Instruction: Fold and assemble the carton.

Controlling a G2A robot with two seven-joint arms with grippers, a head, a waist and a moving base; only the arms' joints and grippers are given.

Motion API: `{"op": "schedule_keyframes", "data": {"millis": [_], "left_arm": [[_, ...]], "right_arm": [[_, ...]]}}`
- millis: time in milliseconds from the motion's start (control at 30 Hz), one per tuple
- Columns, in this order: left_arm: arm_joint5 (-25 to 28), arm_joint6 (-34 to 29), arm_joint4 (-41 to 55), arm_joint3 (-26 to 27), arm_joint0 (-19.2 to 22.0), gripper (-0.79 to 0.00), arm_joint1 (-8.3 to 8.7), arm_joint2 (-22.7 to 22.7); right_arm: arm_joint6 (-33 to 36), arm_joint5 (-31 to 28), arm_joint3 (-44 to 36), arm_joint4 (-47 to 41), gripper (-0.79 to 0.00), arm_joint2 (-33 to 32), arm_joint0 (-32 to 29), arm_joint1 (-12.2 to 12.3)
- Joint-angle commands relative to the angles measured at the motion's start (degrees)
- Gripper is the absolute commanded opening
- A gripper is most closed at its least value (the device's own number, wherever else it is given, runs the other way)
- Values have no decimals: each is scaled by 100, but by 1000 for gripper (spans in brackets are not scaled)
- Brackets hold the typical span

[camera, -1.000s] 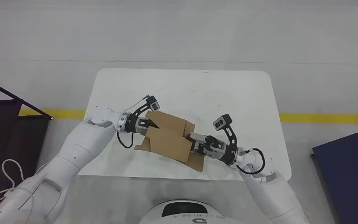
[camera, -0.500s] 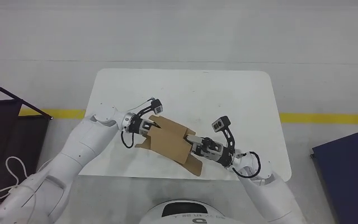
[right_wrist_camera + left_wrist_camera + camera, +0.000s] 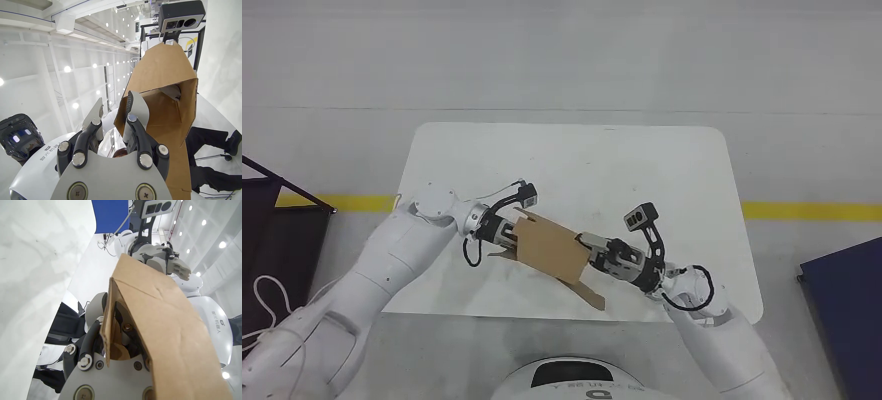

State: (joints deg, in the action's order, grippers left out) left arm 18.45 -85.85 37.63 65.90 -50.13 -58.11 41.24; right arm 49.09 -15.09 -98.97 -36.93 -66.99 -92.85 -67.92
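The brown carton [image 3: 552, 255] hangs above the front of the white table [image 3: 642, 170], opened into a tube between both arms. My left gripper [image 3: 510, 233] is at its left end; in the left wrist view the left gripper [image 3: 108, 308] is shut on a thin end flap of the carton [image 3: 160, 323]. My right gripper [image 3: 590, 252] is at the other end. In the right wrist view the right gripper [image 3: 115, 108] is open and straddles a wall of the carton [image 3: 164, 75], one finger [image 3: 137, 106] inside and one outside. In the left wrist view the right gripper [image 3: 177, 269] also appears beyond the carton's far edge.
The table's far half and right side are bare. On the floor a black frame [image 3: 272, 200] stands to the left and a dark blue panel [image 3: 852, 290] lies to the right. A yellow line [image 3: 812, 210] crosses the floor.
The carton has turned and looks narrower from above, its lower flap now pointing at the front edge. The left gripper has shifted right toward the right one.
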Motion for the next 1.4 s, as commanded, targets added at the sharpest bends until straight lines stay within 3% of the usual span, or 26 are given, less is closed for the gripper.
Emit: {"op": "schedule_keyframes", "data": {"millis": [0, 133, 300, 367, 400, 567, 767, 967, 1267, 1367], "left_arm": [[-2, -2, -32, -28, 27, -785, -3, -35], [9, 9, -39, -56, 70, -785, -9, -87], [49, 49, -92, -76, 110, -785, -1, -137], [95, 96, -170, -77, 134, -785, 8, -152], [131, 132, -233, -61, 147, -785, 14, -161], [337, 337, -473, 99, 148, -785, 80, -150], [585, 585, -783, 394, 59, -785, 212, -129], [717, 718, -974, 683, -13, -785, 343, -169], [842, 843, -1030, 897, -2, -785, 484, -270], [867, 868, -1025, 918, 10, -785, 526, -294]], "right_arm": [[-69, -25, 10, 22, -529, 16, 19, -5], [-236, -149, 40, -97, -551, 11, 45, -20], [-209, 33, 81, -115, -511, 15, 82, -13], [-51, 619, 132, -42, -437, 83, 140, 10], [-45, 757, 104, -61, -259, 58, 194, 16], [-95, 1228, 177, -147, -188, 82, 309, 23], [-240, 1386, 251, -171, -231, 155, 417, 11], [-389, 1320, 294, -456, -446, 148, 455, -13], [-155, 1692, 362, -645, -465, 151, 540, 2], [-107, 1728, 381, -644, -554, 132, 561, 11]]}}
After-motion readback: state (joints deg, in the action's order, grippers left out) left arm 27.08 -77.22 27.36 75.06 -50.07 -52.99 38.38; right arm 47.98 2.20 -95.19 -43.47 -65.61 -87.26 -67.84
